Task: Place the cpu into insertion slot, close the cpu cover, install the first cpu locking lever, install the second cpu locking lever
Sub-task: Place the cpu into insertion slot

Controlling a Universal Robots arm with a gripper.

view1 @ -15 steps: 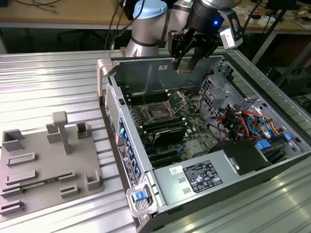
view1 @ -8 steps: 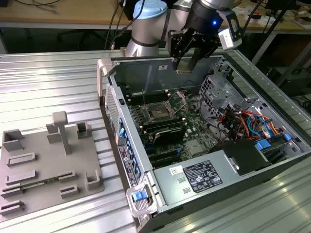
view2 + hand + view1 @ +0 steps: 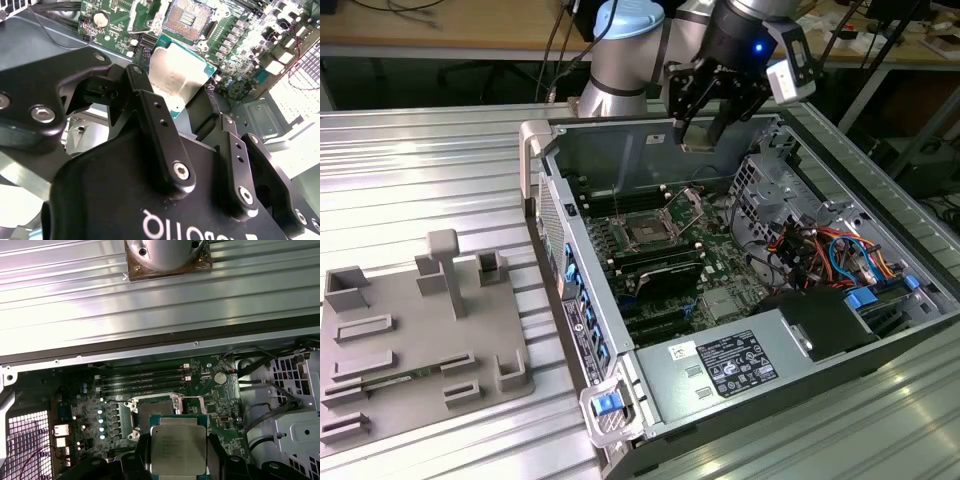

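My gripper hangs over the back of the open computer case, shut on the cpu. The chip is a flat silver square with a green edge, clamped between the two black fingers in both wrist views. The insertion slot lies below on the green motherboard, a dark square with a silver rim and nothing in it. The cpu cover stands raised on its hinge at the slot's far side. The cpu is well above the slot, not touching it.
Long black memory slots run beside the socket. A drive cage and orange and blue cables fill the exterior view's right. The power supply sits at the case front. A grey parts fixture lies on the table outside.
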